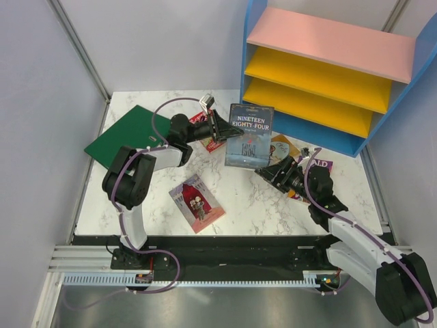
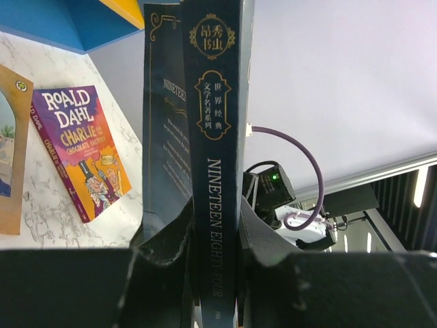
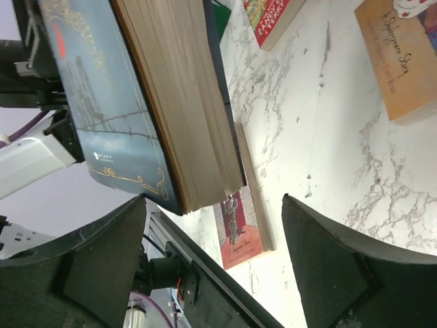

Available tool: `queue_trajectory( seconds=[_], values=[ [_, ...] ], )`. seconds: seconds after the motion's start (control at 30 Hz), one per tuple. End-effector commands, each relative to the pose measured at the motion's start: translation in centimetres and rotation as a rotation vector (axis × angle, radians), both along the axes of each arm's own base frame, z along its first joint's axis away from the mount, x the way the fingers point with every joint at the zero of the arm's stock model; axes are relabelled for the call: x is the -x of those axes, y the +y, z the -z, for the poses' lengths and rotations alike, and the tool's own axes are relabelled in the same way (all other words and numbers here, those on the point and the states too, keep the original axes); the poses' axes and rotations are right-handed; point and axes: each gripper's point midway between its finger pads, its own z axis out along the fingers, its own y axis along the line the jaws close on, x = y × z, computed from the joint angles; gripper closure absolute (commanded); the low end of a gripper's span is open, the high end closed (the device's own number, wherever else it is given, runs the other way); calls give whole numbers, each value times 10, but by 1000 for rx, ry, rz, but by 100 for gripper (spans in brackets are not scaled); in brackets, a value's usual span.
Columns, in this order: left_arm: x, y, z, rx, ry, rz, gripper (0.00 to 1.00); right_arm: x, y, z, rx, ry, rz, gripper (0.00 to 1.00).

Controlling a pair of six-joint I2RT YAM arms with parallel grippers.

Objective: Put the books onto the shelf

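Your left pincer [image 2: 213, 229] clamps the dark Nineteen Eighty-Four book [image 1: 249, 135] by its spine, upright above the bench [image 1: 259, 201], in front of the blue shelf [image 1: 328, 76]. Your right pincer [image 3: 213, 208] gapes wide, empty, just beside that book.

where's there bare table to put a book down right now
Bare marble lies near the front, between the pink-red book and the right gripper, and in a strip at the back between the green binder and the shelf. Crowded before the shelf, around the tan book and Roald Dahl book.
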Motion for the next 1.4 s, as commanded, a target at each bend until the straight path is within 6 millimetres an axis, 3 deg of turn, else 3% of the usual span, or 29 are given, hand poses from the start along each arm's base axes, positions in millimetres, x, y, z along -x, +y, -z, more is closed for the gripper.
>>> queue_trajectory(
  seconds=[0.0,0.17,0.37,0.57,0.9,1.07,1.13,1.27,1.37],
  values=[
    [11,3,-48,65,-88,25,98,-13,3,-4,-8,-39,14,12],
    [14,3,-33,62,-61,26,98,-20,14,-20,-88,-82,-25,8],
    [12,1,-23,63,-42,47,98,-10,15,-39,-131,-137,-58,2],
    [16,3,-22,75,-36,65,98,-9,1,-35,-80,-139,1,2],
    [19,0,-13,76,-18,70,98,-10,6,-34,-124,-122,-21,3],
    [19,-6,4,17,3,71,98,-10,-2,-46,-113,-147,24,16],
    [22,-10,12,-3,-2,74,98,-10,-4,-51,-107,-160,32,25],
    [21,-14,27,-28,24,45,98,-9,1,-65,-110,-184,-1,58],
    [20,-20,36,-34,44,49,98,-7,4,-70,-111,-190,-29,65]
  ],
)
